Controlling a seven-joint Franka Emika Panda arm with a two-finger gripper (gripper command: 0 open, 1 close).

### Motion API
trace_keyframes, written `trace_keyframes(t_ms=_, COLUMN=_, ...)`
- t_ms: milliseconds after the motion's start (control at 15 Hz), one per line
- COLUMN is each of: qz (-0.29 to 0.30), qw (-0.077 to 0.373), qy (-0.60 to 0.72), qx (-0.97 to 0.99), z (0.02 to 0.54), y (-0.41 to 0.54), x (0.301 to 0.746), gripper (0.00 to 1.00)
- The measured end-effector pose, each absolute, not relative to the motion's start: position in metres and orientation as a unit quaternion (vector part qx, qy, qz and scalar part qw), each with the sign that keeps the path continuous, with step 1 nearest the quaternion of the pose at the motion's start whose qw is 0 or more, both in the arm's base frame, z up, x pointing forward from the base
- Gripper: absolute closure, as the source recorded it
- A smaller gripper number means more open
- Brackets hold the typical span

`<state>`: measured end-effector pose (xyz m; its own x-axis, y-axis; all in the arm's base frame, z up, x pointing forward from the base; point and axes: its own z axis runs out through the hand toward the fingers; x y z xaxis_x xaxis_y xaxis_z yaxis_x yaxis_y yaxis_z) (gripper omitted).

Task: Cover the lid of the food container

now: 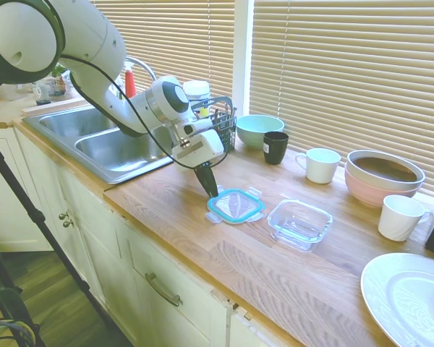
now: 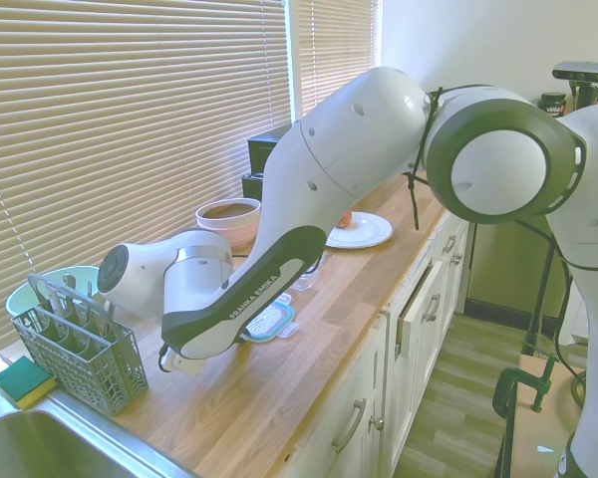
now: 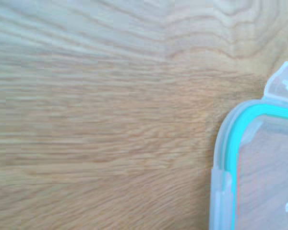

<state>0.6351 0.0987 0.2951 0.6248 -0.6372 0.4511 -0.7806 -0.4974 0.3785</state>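
Lid (image 1: 236, 205) lies flat on the wooden counter (image 1: 202, 238), with the teal seal visible, and the container (image 1: 300, 223) stands just beside it, further from the sink (image 1: 108, 141), empty and uncovered; the two are near but do not touch. Gripper (image 1: 207, 184) is low over the counter at the sink side of the lid, its dark fingers close together and pointing down at an angle; they appear shut on nothing, though the view is not sharp enough to be sure of a small gap. In the wrist view only one corner of the lid (image 3: 259, 167) with a snap tab shows, so I judge the gripper is not yet centred on the lid; the step in hand is the approach and the grasp.

To do it well, I think the fingers should open first and take the lid by one edge, between two tabs, because a flat lid on a flat surface gives little to hold; pushing it sideways may slide it into the container. After lifting, the lid should be kept level and its corners aligned with the rim before lowering; the mug (image 1: 275, 147) and the cups (image 1: 322, 165) behind are well apart and should not disturb.
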Motion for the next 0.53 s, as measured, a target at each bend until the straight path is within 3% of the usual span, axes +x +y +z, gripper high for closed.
trace_keyframes(t_ms=533, qz=0.132, qw=0.222, qy=-0.416, qx=0.872, z=0.349, y=0.102, x=0.604, gripper=1.0)
